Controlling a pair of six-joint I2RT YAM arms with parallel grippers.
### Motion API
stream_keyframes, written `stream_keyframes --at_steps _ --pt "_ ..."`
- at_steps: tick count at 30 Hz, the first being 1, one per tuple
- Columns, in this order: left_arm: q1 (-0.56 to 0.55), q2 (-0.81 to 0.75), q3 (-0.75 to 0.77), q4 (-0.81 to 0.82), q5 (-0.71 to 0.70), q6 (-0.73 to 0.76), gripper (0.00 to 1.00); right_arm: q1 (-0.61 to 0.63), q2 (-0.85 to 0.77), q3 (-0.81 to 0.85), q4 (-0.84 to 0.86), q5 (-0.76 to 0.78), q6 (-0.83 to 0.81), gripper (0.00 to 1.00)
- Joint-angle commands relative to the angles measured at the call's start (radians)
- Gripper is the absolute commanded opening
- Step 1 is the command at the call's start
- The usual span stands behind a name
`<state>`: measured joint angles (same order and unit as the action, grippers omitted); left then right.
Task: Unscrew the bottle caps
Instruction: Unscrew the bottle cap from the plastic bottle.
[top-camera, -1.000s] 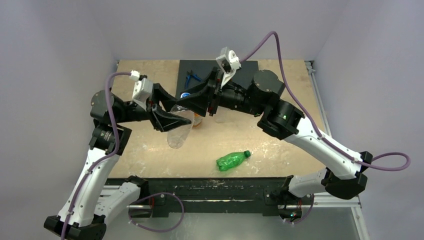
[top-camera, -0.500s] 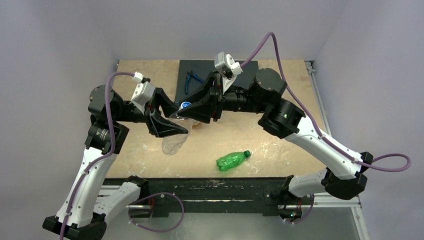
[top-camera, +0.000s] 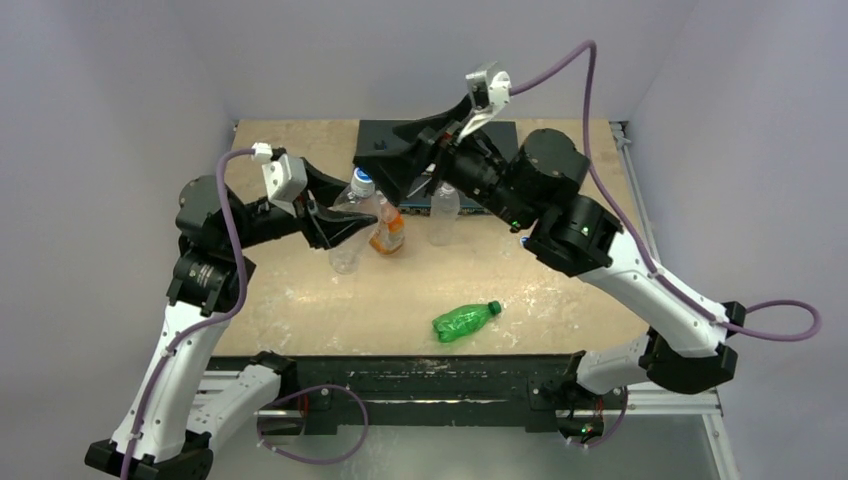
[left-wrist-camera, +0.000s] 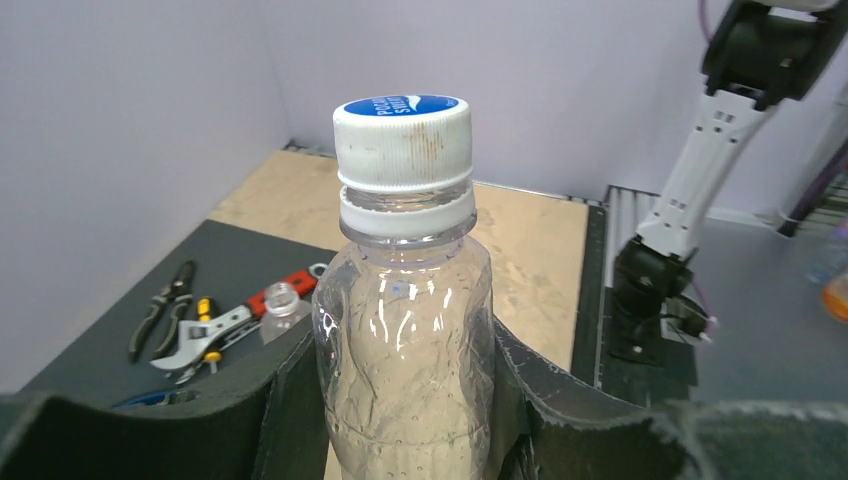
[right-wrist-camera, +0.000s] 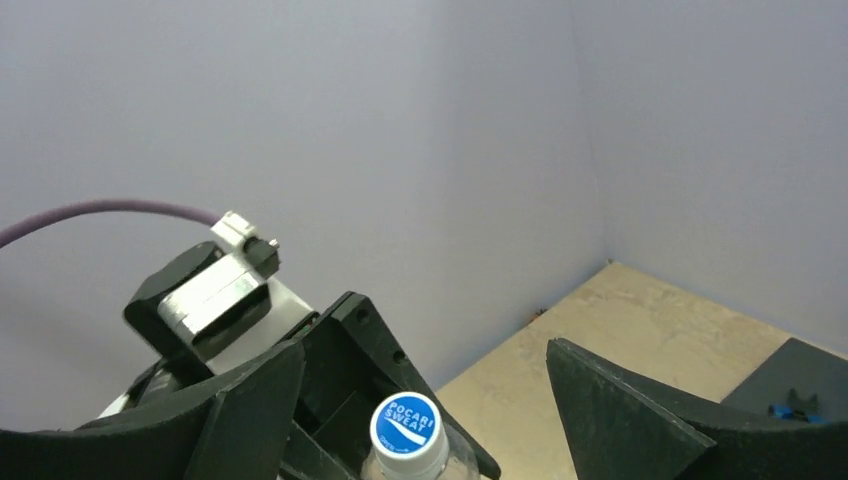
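My left gripper is shut on a clear crinkled bottle and holds it upright. Its white cap with a blue top face sits on the neck. In the top view the same bottle hangs off the table left of centre, in my left gripper. My right gripper is open, its fingers spread wide on either side above the cap without touching it. A green bottle with a green cap lies near the front edge.
A squat bottle with an orange label and a clear bottle stand mid-table, just right of the held one. Pliers and a wrench lie on a black mat at the back, beside an open bottle neck.
My right gripper has let go of the cap, opened wide and drawn up and back. The left arm has swung the clear bottle toward upright and further back.
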<state>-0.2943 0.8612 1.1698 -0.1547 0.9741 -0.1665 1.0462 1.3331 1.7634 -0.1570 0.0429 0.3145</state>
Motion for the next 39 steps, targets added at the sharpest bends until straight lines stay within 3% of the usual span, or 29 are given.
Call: stream_keyframes --at_steps 1,15,22,25,27,35,37,39 --pt "0.006 -0.029 -0.016 -0.004 -0.209 0.129 0.0 0.052 0.091 0.113 -0.102 0.231 -0.006 0.92" --pt "0.006 -0.012 -0.012 -0.033 -0.273 0.154 0.0 0.066 0.165 0.169 -0.083 0.222 0.013 0.52" --pt "0.006 0.001 -0.007 -0.007 -0.282 0.129 0.0 0.065 0.173 0.155 -0.095 0.199 0.019 0.46" --pt "0.006 0.009 -0.002 -0.009 -0.279 0.124 0.0 0.066 0.174 0.145 -0.1 0.188 0.02 0.62" --pt "0.006 0.008 -0.002 -0.012 -0.276 0.124 0.0 0.065 0.172 0.134 -0.096 0.187 0.025 0.64" --pt "0.006 -0.002 0.002 -0.011 -0.275 0.122 0.0 0.066 0.166 0.127 -0.077 0.189 0.025 0.33" --pt "0.006 -0.003 0.004 -0.007 -0.272 0.122 0.0 0.065 0.171 0.134 -0.09 0.189 0.023 0.37" --pt "0.006 -0.005 0.004 -0.002 -0.271 0.118 0.0 0.065 0.175 0.139 -0.105 0.197 0.021 0.48"
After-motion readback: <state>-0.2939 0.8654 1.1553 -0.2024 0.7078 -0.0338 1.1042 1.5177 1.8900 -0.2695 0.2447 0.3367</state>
